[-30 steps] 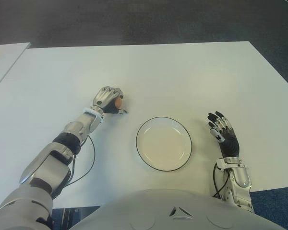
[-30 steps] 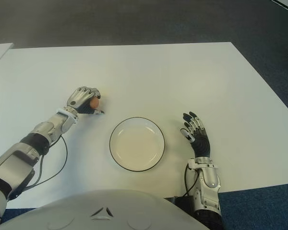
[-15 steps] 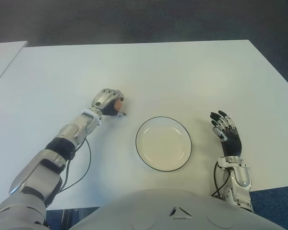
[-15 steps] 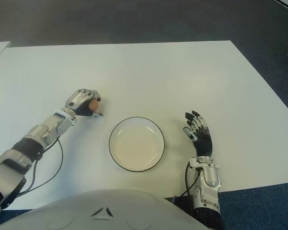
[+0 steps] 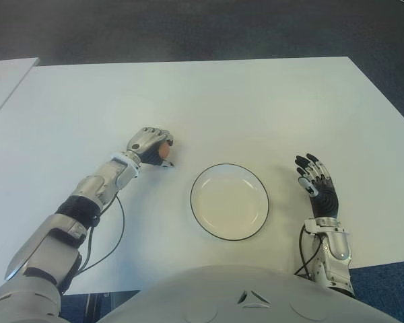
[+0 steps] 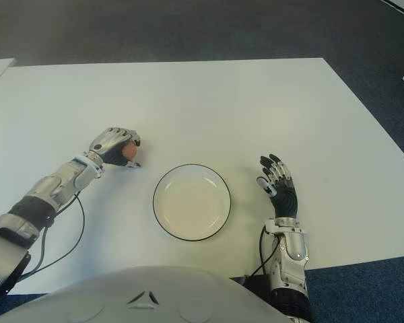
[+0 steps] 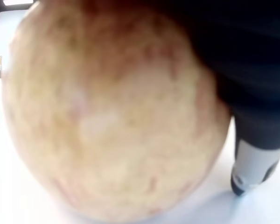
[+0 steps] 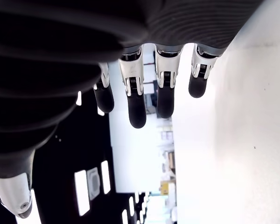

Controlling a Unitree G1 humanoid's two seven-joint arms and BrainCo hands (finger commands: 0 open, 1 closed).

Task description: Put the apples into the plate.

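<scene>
Left wrist view: the apple (image 7: pixel 112 116) fills nearly the whole picture, its yellow skin flushed with red, pressed against the dark palm, with one fingertip (image 7: pixel 249 170) showing beside it over the white table. Seen from the head camera, the left hand (image 5: pixel 150 145) has its fingers curled around the apple (image 5: pixel 165 152), not yet gripping it, just to the left of the plate (image 5: pixel 229 202) and a little farther from the robot than the plate's rim; whether the apple touches the table (image 5: pixel 242 108) cannot be told. The left forearm runs back from the hand toward the robot's body, with a thin black cable looping beside it on the table. The plate is white with a dark rim, holds nothing, and lies in front of the robot's chest, between the two hands. The right hand (image 5: pixel 316 187) shows to the right of the plate, apart from it, fingers extended and slightly spread, holding nothing; the right wrist view shows the same straight fingers (image 8: pixel 135 100)
</scene>
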